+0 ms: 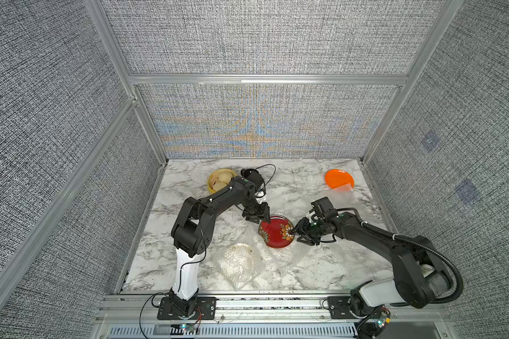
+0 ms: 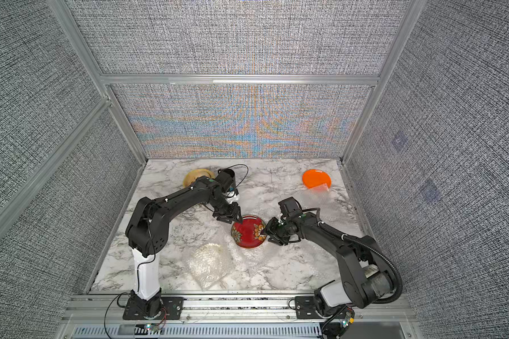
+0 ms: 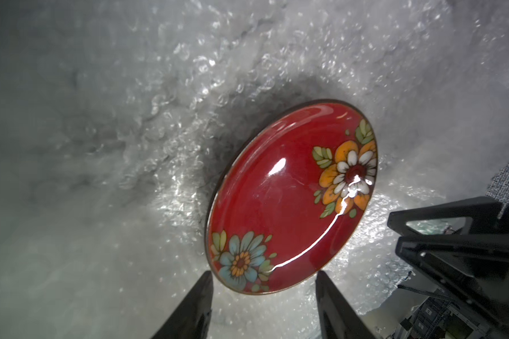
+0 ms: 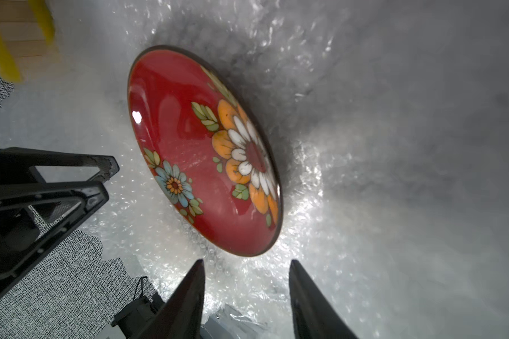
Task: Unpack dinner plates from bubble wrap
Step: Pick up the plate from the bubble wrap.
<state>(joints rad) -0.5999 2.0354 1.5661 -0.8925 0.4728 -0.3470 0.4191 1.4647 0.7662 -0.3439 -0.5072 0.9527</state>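
The red floral plate [image 1: 276,232] sits bare on its opened bubble wrap [image 3: 188,88], centre of a top view, my left gripper [image 3: 264,274] and right gripper [image 4: 247,262] half-spread and empty at its rim; next, I judge, one must pinch the rim and lift it clear.

Matte black jointed arms [image 1: 215,205], white lower links [image 1: 185,276], bolted black base plates [image 1: 185,308], ribbed black hose [image 1: 456,271], thin cables [image 1: 266,165].

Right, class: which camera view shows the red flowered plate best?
The left wrist view: the red plate is large and whole, with both painted flowers sharp. The right wrist view shows the plate close too, but more edge-on, squashing the orange flower. In both top views the plate is small.
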